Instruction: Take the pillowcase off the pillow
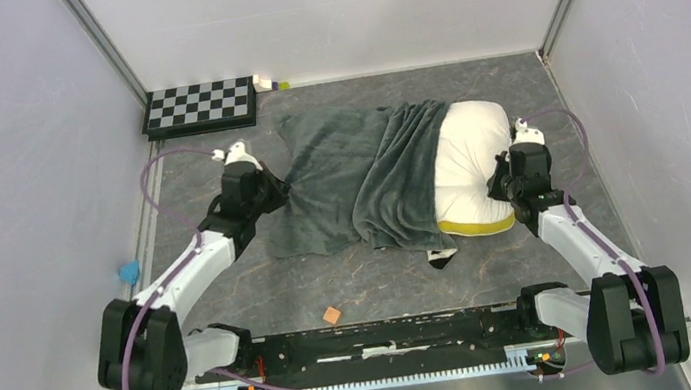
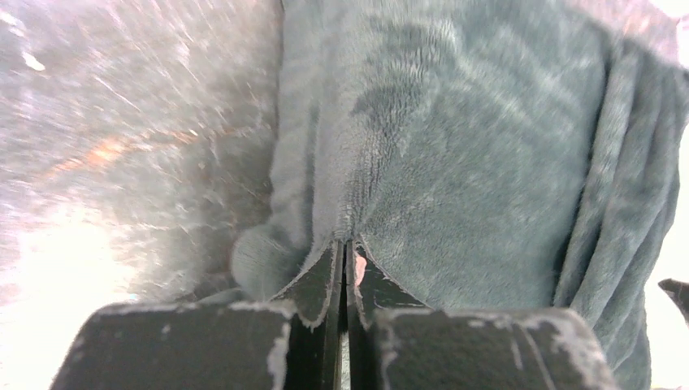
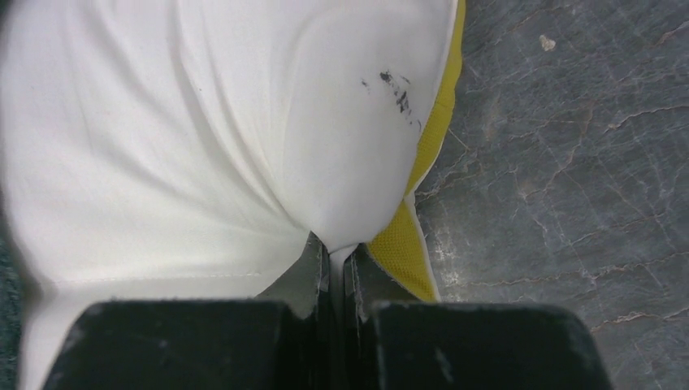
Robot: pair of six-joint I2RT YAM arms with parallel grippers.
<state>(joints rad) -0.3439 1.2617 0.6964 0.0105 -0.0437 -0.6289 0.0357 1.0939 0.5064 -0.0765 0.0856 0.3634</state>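
The pillowcase (image 1: pixel 359 178) lies with its dark grey-green face up across the middle of the table and still covers the left part of the pillow (image 1: pixel 469 164). A bit of its zebra face (image 1: pixel 442 256) peeks out at the front. The white pillow with its yellow edge (image 1: pixel 477 227) sticks out to the right. My left gripper (image 1: pixel 272 186) is shut on the pillowcase's left edge (image 2: pixel 345 236). My right gripper (image 1: pixel 503 179) is shut on the pillow's right side, pinching white fabric (image 3: pixel 337 244) beside the yellow edge (image 3: pixel 402 256).
A checkerboard (image 1: pixel 200 106) lies at the back left, with a small item (image 1: pixel 268 83) beside it. A small orange cube (image 1: pixel 332 314) sits near the front. A blue object (image 1: pixel 130 273) lies at the left edge. Walls close the table on three sides.
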